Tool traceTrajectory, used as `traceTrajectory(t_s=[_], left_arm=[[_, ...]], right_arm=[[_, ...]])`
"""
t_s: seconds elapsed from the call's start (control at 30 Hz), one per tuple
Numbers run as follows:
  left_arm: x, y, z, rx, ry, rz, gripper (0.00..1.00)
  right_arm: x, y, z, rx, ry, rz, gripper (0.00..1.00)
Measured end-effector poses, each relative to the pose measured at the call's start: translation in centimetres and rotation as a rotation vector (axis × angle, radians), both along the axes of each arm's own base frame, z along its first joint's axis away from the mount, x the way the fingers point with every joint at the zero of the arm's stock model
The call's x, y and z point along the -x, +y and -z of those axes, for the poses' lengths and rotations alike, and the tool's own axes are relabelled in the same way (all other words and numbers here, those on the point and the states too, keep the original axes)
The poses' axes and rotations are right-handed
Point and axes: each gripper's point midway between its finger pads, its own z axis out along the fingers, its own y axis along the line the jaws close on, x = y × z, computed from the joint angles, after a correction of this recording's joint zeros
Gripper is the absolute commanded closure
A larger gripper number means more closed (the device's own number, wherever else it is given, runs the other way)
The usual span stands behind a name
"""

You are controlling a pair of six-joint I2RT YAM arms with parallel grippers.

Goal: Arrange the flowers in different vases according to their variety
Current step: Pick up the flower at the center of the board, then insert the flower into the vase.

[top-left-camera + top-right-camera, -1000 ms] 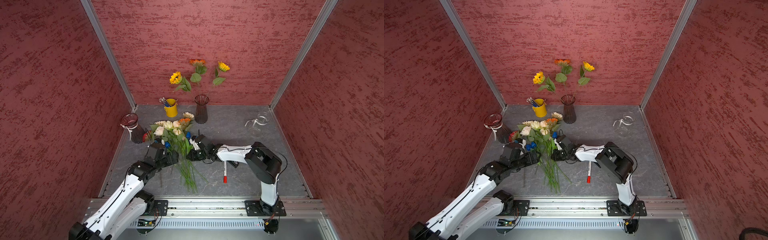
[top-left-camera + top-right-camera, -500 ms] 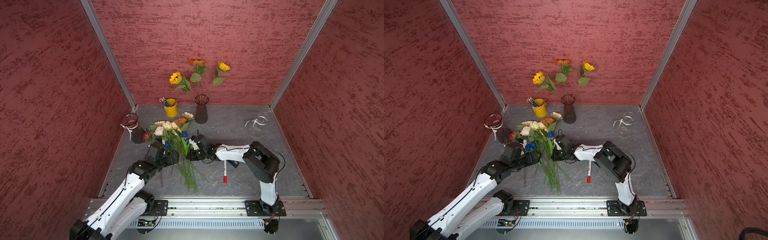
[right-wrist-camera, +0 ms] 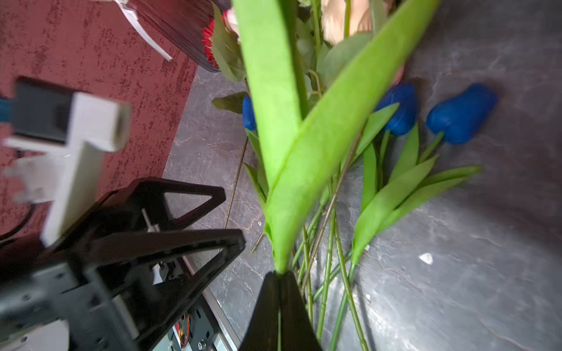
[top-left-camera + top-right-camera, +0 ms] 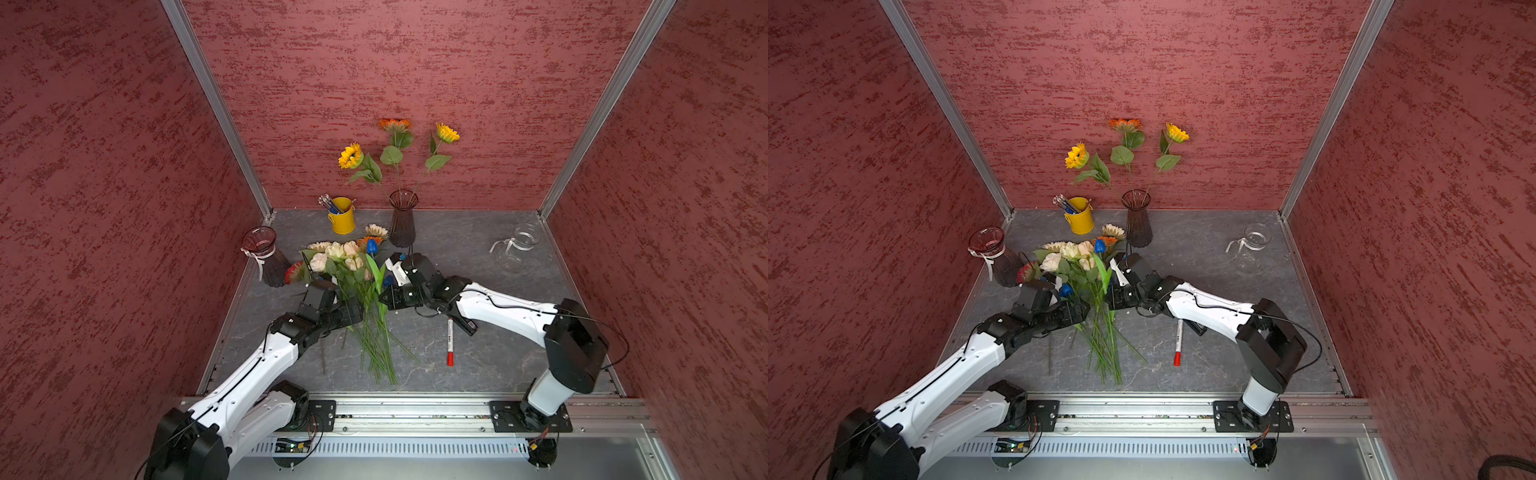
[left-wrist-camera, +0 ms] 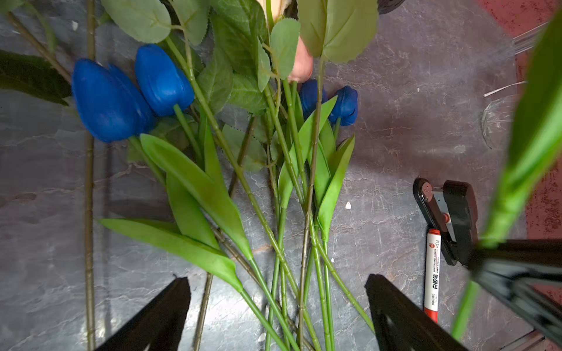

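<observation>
The right gripper, clamped on a tulip whose bloom points far, is nearer the clear vase at far right; the left gripper stands wide open, gripping nothing.

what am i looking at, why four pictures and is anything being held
It is a robot with two arms, each ending in a claw. Two pictures look down from above at the whole scene; the other two come from cameras on the wrists. On the grey table lies a pile of loose flowers, roses and blue tulips among them, and a red marker. Three sunflowers stand in a ribbed dark vase; a flared dark vase and a clear vase look empty. A yellow cup holds pens. The left claw is open above the stems, holding nothing. The right claw is shut on a tulip stem.
</observation>
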Motion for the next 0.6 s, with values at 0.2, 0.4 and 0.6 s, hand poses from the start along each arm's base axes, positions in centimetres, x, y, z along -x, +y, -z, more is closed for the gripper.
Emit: traceTrajectory(t_s=[0.2, 0.4, 0.6], left_arm=[[-1.4, -1.3, 1.0, 0.010, 0.046, 0.024, 0.08], [-3.2, -2.6, -0.4, 0.021, 0.021, 0.046, 0.09], [-4.0, -3.1, -1.4, 0.028, -0.006, 0.058, 0.09]], right_arm=[[-4.3, -6.4, -7.3, 0.045, -0.152, 0.118, 1.00], [-9.9, -17.8, -13.3, 0.119, -0.333, 0.368, 1.00], [-13.5, -26.1, -16.2, 0.249, -0.512, 0.556, 1.00]])
